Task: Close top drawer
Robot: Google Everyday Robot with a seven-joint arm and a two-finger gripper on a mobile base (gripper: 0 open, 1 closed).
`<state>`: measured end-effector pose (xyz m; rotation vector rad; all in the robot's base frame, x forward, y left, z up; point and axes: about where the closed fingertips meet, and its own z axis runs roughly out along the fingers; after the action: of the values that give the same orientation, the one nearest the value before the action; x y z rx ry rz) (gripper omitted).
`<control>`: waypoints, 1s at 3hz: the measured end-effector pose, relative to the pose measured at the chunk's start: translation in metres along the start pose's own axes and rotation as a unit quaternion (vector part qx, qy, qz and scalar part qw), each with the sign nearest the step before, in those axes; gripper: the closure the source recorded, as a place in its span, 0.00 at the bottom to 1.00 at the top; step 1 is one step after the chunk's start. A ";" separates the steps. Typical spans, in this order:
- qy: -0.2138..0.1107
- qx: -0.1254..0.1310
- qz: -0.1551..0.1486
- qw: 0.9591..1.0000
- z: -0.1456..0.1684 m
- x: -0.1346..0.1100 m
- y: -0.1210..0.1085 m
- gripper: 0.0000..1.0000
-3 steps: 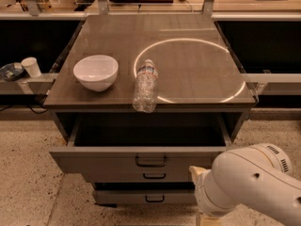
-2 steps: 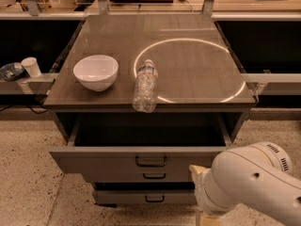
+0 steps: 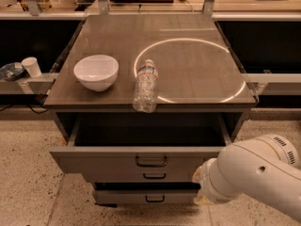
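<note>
camera view puts the white arm (image 3: 258, 178) nearest, at the bottom right. its end effector (image 3: 200, 177) sits at the arm's left end, just beside the right part of the lower drawers (image 3: 149, 197), and it is mostly hidden by the arm. i cannot tell its state or if it has hold of anything.

above the lower drawers, the top drawer (image 3: 117, 158) is pulled well out of the cabinet, with its black handle (image 3: 151, 161) at the centre of the front.

i think the first risk is the contact point. the end effector is low and to the right, so it may press a lower front instead of the top one. a push on the right corner only could also turn the top drawer a little and make it stick.

the second risk lies further back. a bottle (image 3: 145, 86) lies on the desk (image 3: 197, 69), and its near end is at the front edge, right over the open top drawer. a hard shove could shake the desk, so the bottle may roll or drop inside.

the bowl (image 3: 96, 72) stands beside it, further from the edge, and seems safer.
</note>
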<state>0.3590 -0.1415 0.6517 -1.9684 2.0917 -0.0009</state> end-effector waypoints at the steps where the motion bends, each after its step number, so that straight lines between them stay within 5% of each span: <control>1: 0.007 0.020 -0.001 1.000 0.003 0.010 -0.018 0.81; 2: 0.004 0.035 -0.005 0.999 0.008 0.011 -0.036 1.00; 3: -0.002 0.047 -0.008 0.999 0.013 0.014 -0.048 1.00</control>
<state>0.4077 -0.1569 0.6455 -1.9283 2.0346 -0.0955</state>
